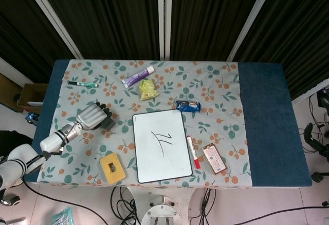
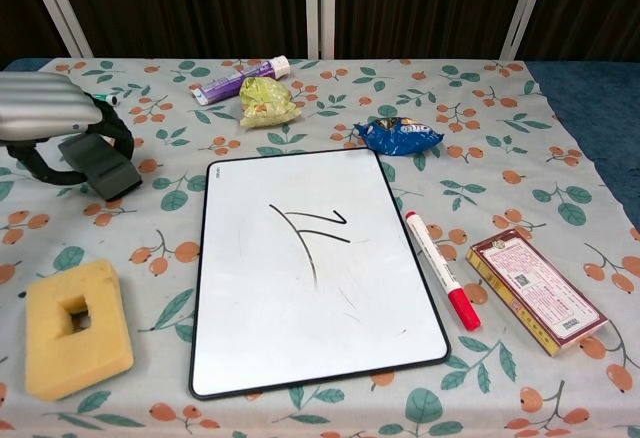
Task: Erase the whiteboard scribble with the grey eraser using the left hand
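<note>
Diagonally, grey eraser [image 2: 100, 166] under left hand [image 2: 48, 118].

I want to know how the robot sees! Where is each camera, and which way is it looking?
Head view: high above, looking straight down at the whole table; left hand and arm show.
Chest view: low at the table's near edge, looking across it; only the left hand shows.
Both share the whiteboard and grey eraser.

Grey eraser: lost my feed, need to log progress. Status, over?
Left hand curled over grey eraser, eraser on the table. Right hand not in view. Scribble intact on whiteboard. Path to the board clear; yellow sponge sits nearer.
</note>
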